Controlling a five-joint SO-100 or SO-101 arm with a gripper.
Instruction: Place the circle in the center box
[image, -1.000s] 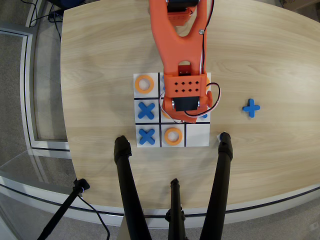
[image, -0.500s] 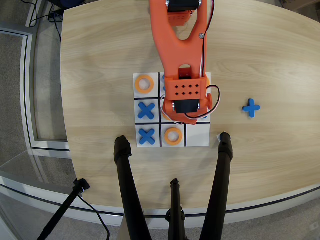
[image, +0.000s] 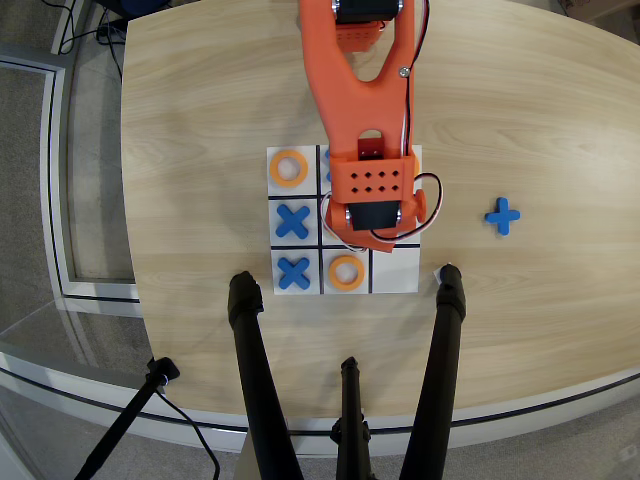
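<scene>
In the overhead view the orange arm reaches down from the top edge, and its gripper (image: 374, 240) hangs over the middle of the white grid board (image: 395, 273). The gripper head hides the center box and whatever lies in it. One circle (image: 289, 168) lies in the top-left cell and another circle (image: 346, 272) in the bottom-middle cell. Only an orange fingertip shows below the black motor, so I cannot tell whether the jaws are open or holding a circle.
Blue crosses fill the left-middle cell (image: 292, 221) and the bottom-left cell (image: 293, 272). Another blue cross (image: 503, 216) lies on the wooden table right of the board. Black tripod legs (image: 257, 370) rise from the near table edge.
Since a second ago the gripper head has shifted slightly toward the view's lower edge over the board's middle. It has barely moved in the last half second.
</scene>
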